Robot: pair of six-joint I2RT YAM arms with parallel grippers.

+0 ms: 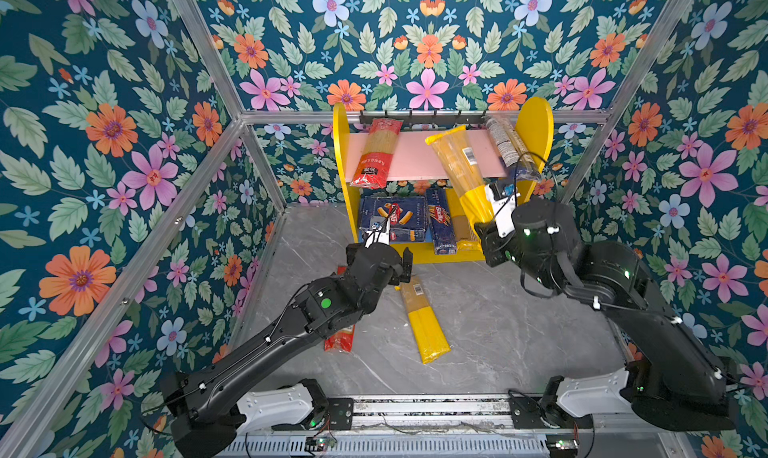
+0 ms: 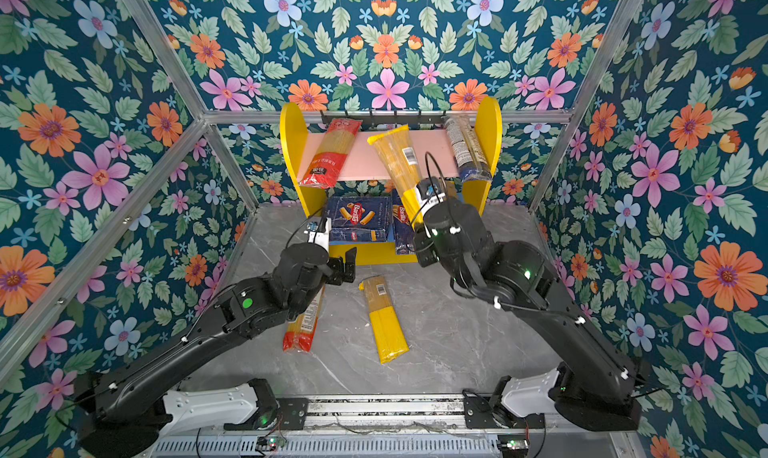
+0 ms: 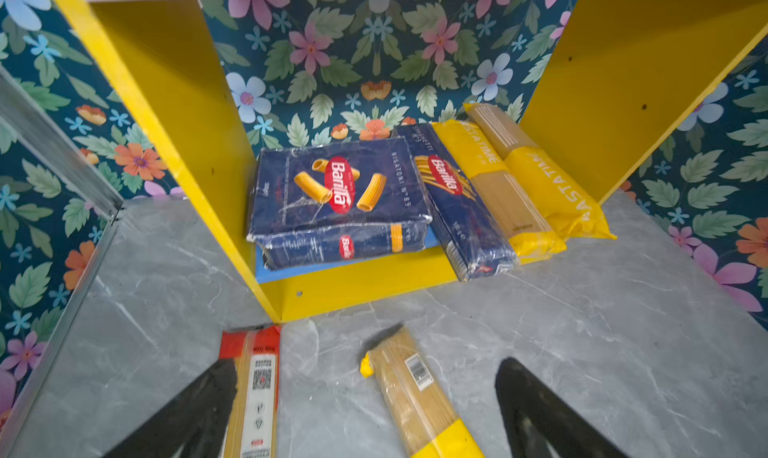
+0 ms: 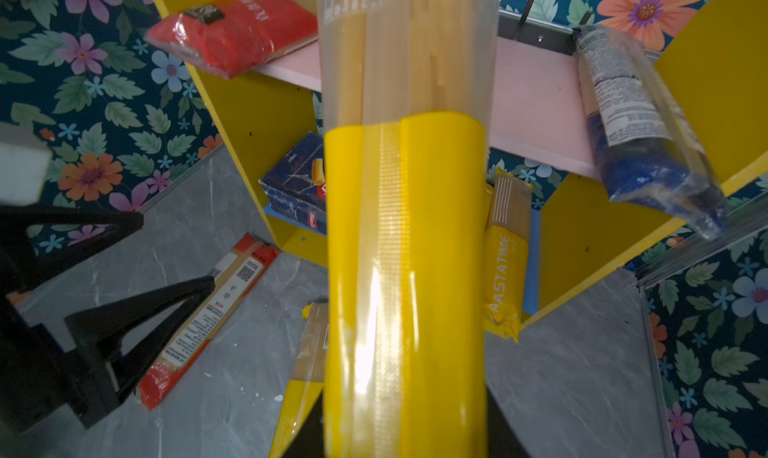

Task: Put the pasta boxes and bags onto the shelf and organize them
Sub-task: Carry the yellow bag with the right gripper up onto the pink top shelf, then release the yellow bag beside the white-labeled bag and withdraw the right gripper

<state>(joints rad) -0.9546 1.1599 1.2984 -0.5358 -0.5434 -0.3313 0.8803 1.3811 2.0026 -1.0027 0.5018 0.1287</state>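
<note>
Spaghetti in a long slim red-ended packet with a clear middle (image 2: 301, 331) lies flat on the grey marble-look tabletop (image 1: 519, 331), partly under the black left gripper (image 2: 344, 264), whose jaws stand wide apart and empty. Just right of it lies a slim clear packet with a yellow end (image 1: 424, 323). Farther right, the black right gripper (image 1: 482, 221) is clamped on the yellow end of another clear-and-yellow spaghetti packet (image 1: 459, 160), tilted, its far end reaching over the pink upper board (image 1: 415, 156) of the small yellow-sided shelf (image 1: 340, 152).
</note>
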